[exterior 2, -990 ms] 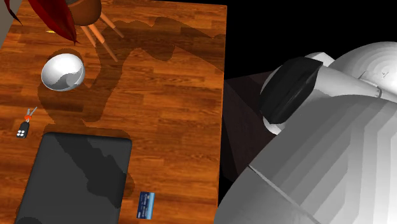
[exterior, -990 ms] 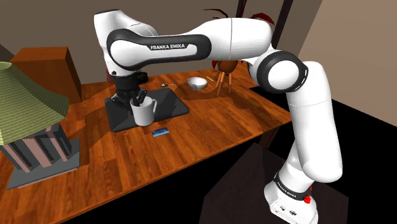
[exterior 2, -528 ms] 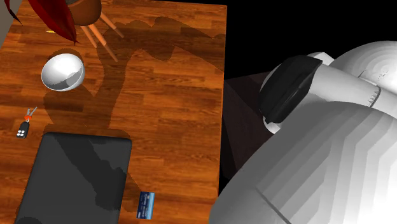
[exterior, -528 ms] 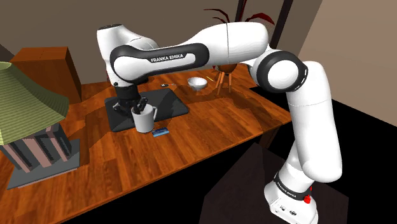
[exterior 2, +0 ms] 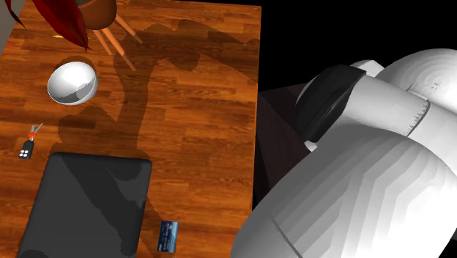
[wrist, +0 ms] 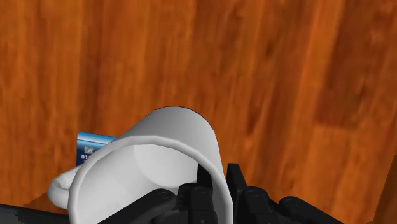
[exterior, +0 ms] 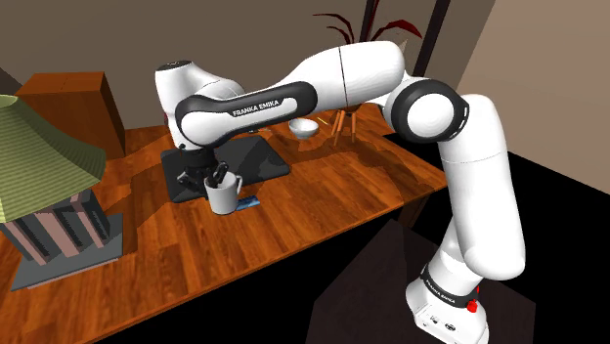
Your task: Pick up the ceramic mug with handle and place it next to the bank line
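Finding: the claw (exterior: pixel 219 179) was closed on the white mug (exterior: pixel 224 195), one finger inside the rim and one outside, pinching the wall. The wrist view confirmed this grip. The mug hung directly beneath the claw, low over the wooden worktop (exterior: pixel 323 195). Whether its base touched the wood could not be determined.

Change noted: a second before, the claw held the mug higher, above the dark mat (exterior: pixel 262 159) and short of the blue bank card (exterior 2: pixel 168 234). Since then the arm had carried it past the mat's edge and down. The card now lay just beyond the mug from the claw. It was partly hidden by the mug in the shoulder view, and in the wrist view it showed close beside the mug's handle (wrist: pixel 60 188). The mat was left behind the claw.

Assessment: transport appeared essentially complete, with the mug brought to the required spot next to the card. By judgement, the remaining steps were to seat the base flat, open the claw, and lift clear without catching the rim. Releasing before the base was seated could topple the mug onto the card.
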Action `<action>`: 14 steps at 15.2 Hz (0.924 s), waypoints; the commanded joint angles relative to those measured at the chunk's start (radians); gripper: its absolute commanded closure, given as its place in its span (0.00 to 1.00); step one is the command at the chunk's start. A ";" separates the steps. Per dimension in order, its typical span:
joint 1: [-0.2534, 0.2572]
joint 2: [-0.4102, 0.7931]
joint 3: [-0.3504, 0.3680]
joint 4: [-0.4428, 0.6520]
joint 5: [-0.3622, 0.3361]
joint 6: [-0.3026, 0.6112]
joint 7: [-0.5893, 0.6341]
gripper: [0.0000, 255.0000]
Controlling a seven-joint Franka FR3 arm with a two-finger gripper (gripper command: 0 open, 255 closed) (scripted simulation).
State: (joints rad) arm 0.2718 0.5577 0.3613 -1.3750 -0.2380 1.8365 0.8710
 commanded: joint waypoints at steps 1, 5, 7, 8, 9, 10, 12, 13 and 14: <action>0.000 0.006 -0.001 -0.017 -0.003 0.023 0.004 1.00; -0.001 0.020 -0.005 -0.049 -0.010 0.069 0.010 1.00; -0.001 0.028 -0.007 -0.063 -0.013 0.089 0.013 1.00; -0.001 0.028 -0.007 -0.063 -0.013 0.089 0.013 1.00; -0.001 0.028 -0.007 -0.063 -0.013 0.089 0.013 1.00; -0.001 0.028 -0.007 -0.063 -0.013 0.089 0.013 1.00; -0.001 0.028 -0.007 -0.063 -0.013 0.089 0.013 1.00; -0.001 0.028 -0.007 -0.063 -0.013 0.089 0.013 1.00; -0.001 0.028 -0.007 -0.063 -0.013 0.089 0.013 1.00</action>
State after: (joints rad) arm 0.2707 0.5856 0.3543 -1.4379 -0.2509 1.9254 0.8839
